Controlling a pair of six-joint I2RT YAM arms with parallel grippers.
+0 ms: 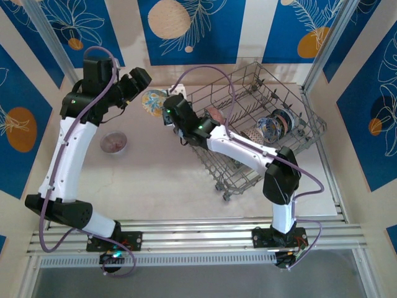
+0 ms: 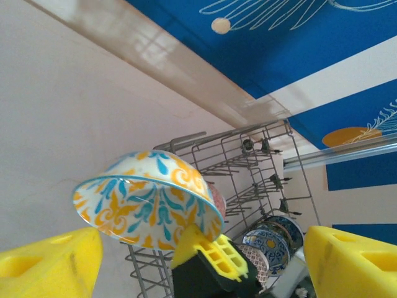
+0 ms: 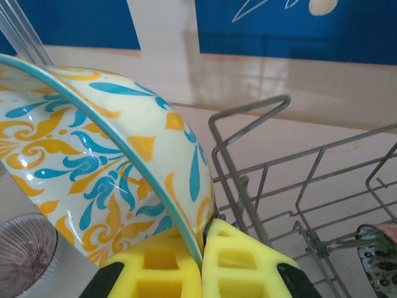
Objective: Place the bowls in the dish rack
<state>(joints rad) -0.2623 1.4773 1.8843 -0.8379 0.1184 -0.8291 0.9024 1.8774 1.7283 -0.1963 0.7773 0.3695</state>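
Now, my right gripper [image 3: 201,248]: I am pinching the rim of the yellow-and-teal patterned bowl [image 3: 93,155] between both yellow pads. One pad is sitting inside the rim and one outside, and they are pressing together on the thin wall.
My left gripper [image 1: 139,79]: I am hovering it at the far left of the table [image 1: 155,180] with its fingers [image 2: 49,267] spread wide apart. From its wrist view the patterned bowl is showing between them. I cannot tell whether either finger is touching it.
Patterned bowl: it is hanging tilted in the air, off the table, between my two grippers. It is just beside the far left corner of the dish rack [image 1: 291,105] and outside the wires.
Dish rack: it is standing at an angle on the right part of the table, resting on small wheels, with rows of upright tines inside. My right arm is reaching across its near left side.
Bowls in the rack: blue-and-white bowls [image 1: 276,124] are standing on edge, close together, among the tines toward the right end. A pinkish bowl [image 1: 217,115] is lying nearer the left end, right beside my right arm.
Bowl on the table: a small pink bowl [image 1: 115,143] is sitting upright on the bare tabletop, left of the rack and well apart from it, nearer to me than my left gripper.
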